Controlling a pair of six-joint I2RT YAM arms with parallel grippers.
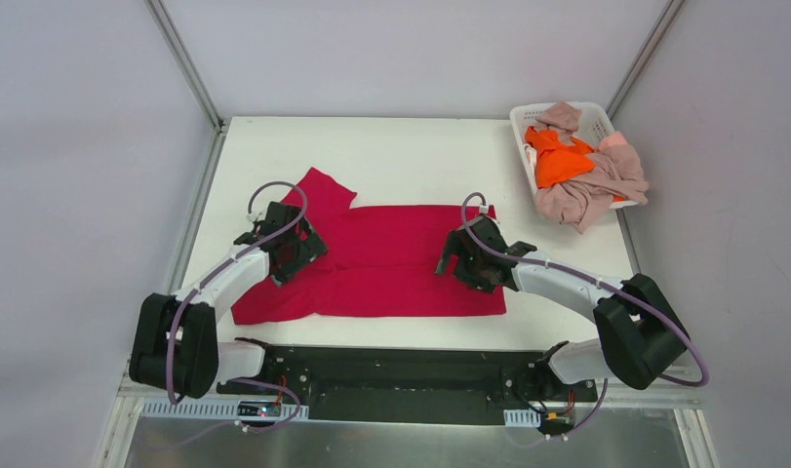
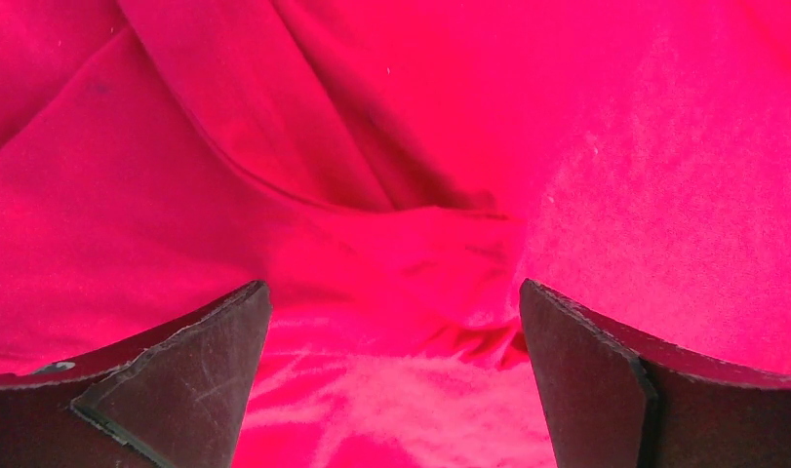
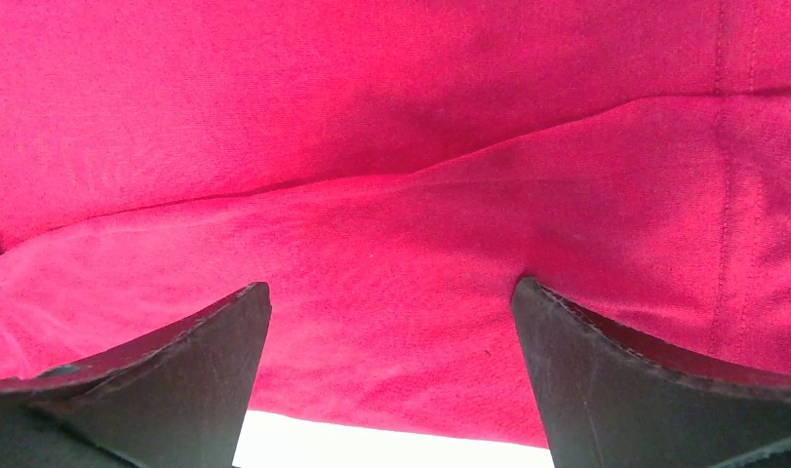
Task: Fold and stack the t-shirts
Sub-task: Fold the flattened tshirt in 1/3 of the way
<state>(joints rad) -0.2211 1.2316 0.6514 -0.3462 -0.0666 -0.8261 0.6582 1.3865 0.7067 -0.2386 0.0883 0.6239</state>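
- On the table (image 1: pixel 401 156), crimson t-shirt (image 1: pixel 391 263) lay spread flat.
- Left gripper (image 1: pixel 292 255) hung over its left side, jaws spread, empty.
- Right gripper (image 1: pixel 469 265) hung over right side, jaws spread.
- Orange t-shirt (image 1: pixel 557 161), pink-beige t-shirts (image 1: pixel 591 190) sat in white basket (image 1: pixel 521 122).

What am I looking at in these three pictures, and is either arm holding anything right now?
The wide picture looks down from above on two robot arms bolted at the near edge of a table. The other two pictures come from a camera on each wrist. The dark wedges at the bottom of those are that hand's own fingers. A red t-shirt lies across the table, creased. The left hand and the right hand sit low over it, both open and holding nothing. At the far right, a white basket holds an orange t-shirt and pink-beige shirts, which spill over its rim.
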